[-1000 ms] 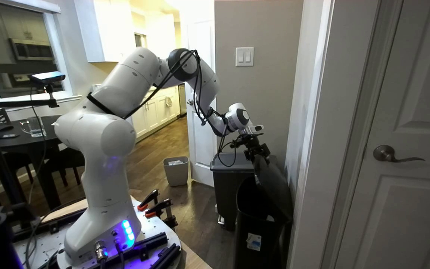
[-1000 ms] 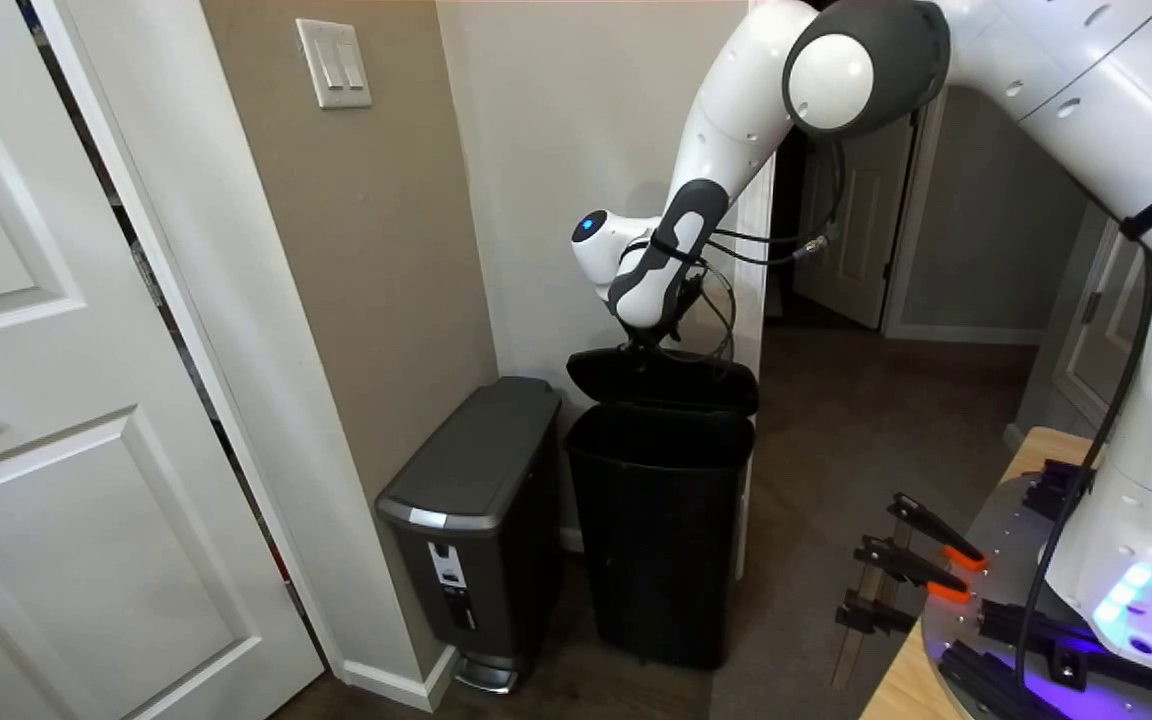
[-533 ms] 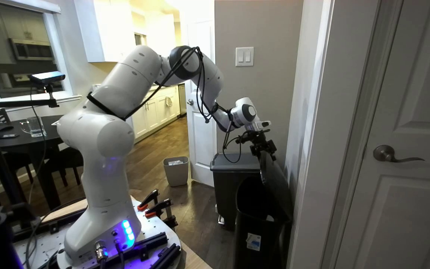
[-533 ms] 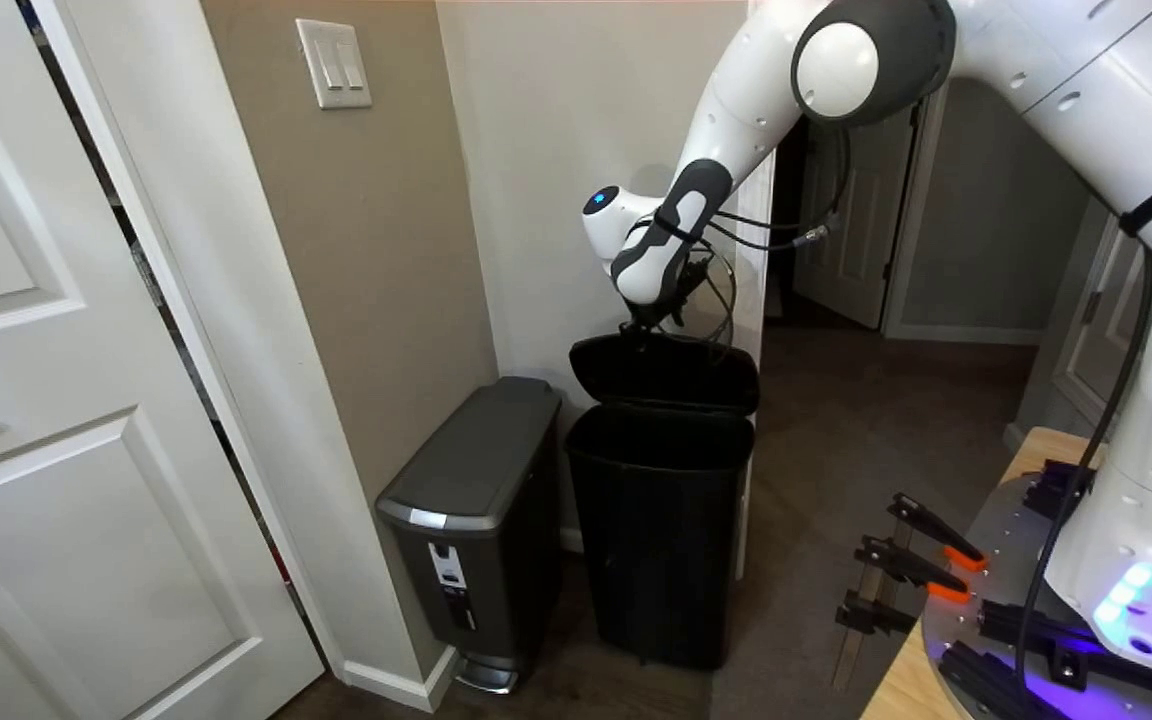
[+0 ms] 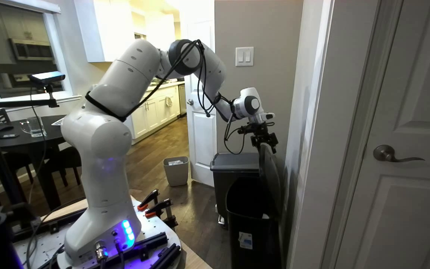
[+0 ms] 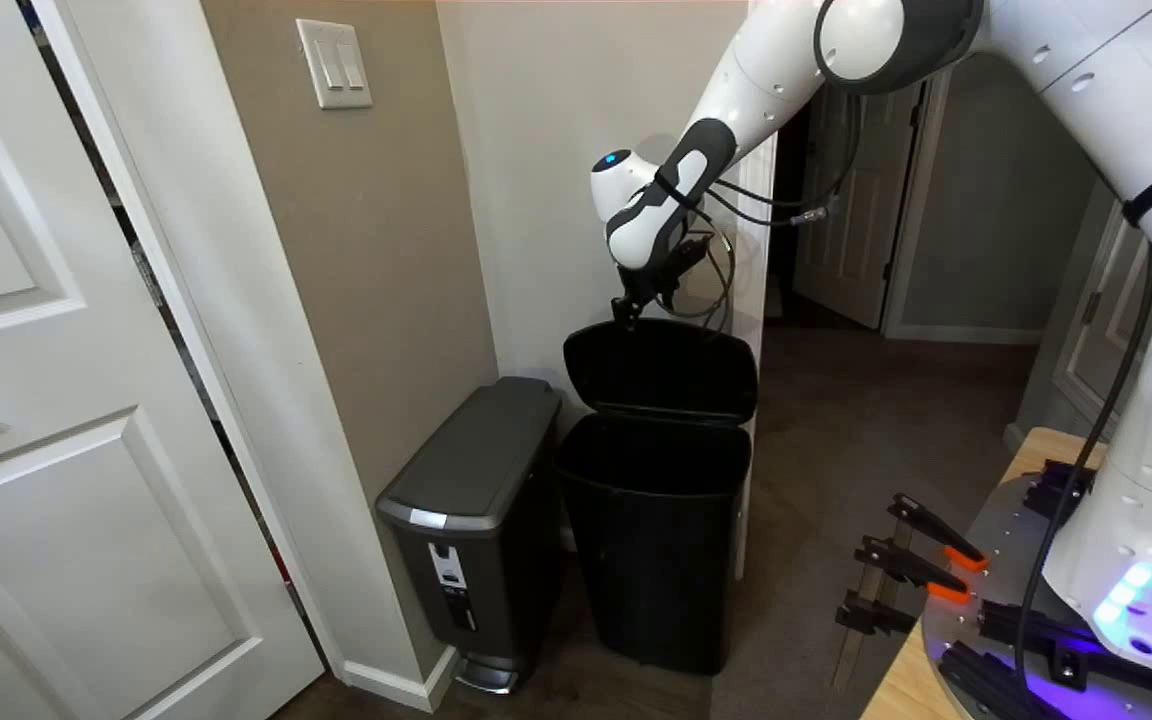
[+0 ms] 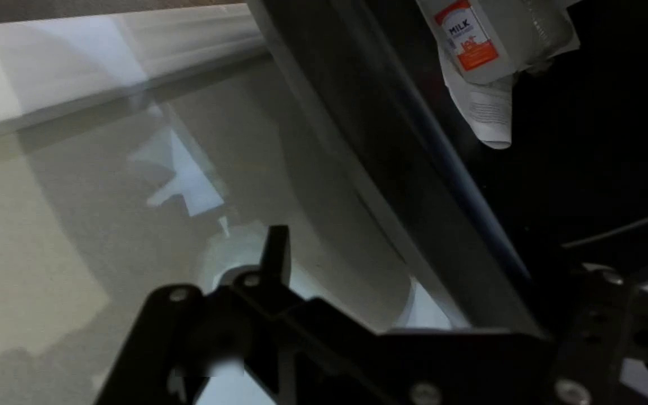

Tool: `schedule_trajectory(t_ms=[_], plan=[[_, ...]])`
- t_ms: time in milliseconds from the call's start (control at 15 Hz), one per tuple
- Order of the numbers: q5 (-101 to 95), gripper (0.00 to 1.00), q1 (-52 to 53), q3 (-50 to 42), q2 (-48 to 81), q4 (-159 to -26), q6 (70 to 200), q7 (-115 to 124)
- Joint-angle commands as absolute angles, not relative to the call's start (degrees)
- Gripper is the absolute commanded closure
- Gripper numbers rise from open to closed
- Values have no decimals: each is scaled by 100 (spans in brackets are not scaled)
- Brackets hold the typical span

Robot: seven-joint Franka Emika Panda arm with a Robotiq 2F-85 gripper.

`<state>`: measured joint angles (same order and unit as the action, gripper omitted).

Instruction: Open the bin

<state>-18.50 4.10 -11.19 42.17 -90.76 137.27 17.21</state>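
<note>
The bin (image 5: 256, 235) is tall, black and rectangular, standing by the wall, and it shows in both exterior views (image 6: 651, 580). Its hinged lid (image 6: 661, 372) is swung up, nearly upright, so the mouth is uncovered. In the wrist view the lid's edge (image 7: 403, 157) runs diagonally, with a milk container (image 7: 487, 39) and paper inside the dark bin beyond it. My gripper (image 5: 266, 145) is at the top edge of the lid, also in an exterior view (image 6: 628, 310). In the wrist view its fingers (image 7: 439, 256) stand wide apart, with the lid between them; whether they touch it is unclear.
A pedal bin (image 6: 476, 460) with a shut grey lid stands beside the black bin. A small grey wastebasket (image 5: 176, 172) stands by the white door. The wall (image 6: 576, 200) is close behind the lid. Clamps (image 5: 159, 205) stick out from the robot's table edge.
My gripper has moved up and towards the wall, and the lid has swung further upright with it. The bin's body has shifted slightly in the last half second.
</note>
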Motion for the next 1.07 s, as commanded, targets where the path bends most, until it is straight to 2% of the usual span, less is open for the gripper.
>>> schedule_trajectory(t_ms=[0, 1000], plan=[[-1605, 0, 180, -988, 4123, -9195, 13709, 1369], [-363, 0, -767, -695, 4052, -8822, 13663, 832]])
